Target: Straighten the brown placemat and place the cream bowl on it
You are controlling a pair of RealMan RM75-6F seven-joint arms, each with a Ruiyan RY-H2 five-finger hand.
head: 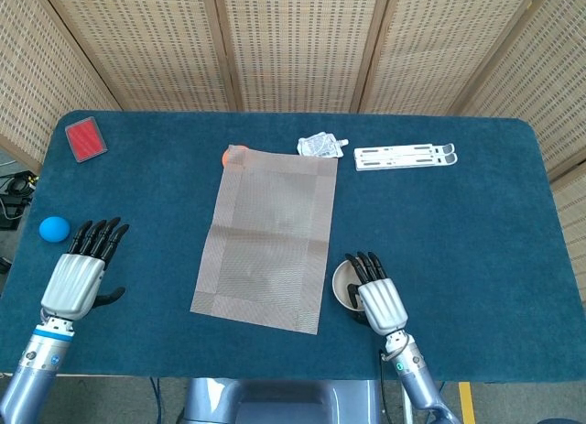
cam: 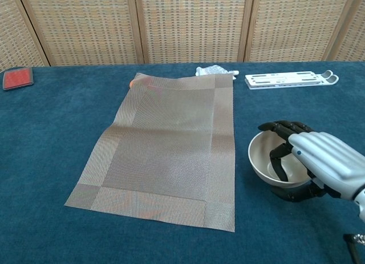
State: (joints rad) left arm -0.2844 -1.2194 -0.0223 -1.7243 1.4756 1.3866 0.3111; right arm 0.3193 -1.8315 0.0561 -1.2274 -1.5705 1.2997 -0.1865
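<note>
The brown placemat (head: 270, 236) lies flat mid-table, slightly skewed, its near edge swung to the left (cam: 165, 144). Just off its near right corner is the cream bowl (head: 341, 285), apart from the mat (cam: 263, 158). My right hand (head: 377, 296) grips the bowl's near right rim: the fingers (cam: 279, 153) curl down inside it and the thumb presses the outer wall low down. My left hand (head: 78, 277) hovers over the cloth at the near left, fingers stretched out, holding nothing; only the head view shows it.
An orange thing (head: 233, 153) peeks from under the mat's far left corner. A white pouch (head: 321, 146) and a white slotted stand (head: 405, 156) lie at the back. A red card (head: 86, 137) and a blue ball (head: 53, 228) sit far left.
</note>
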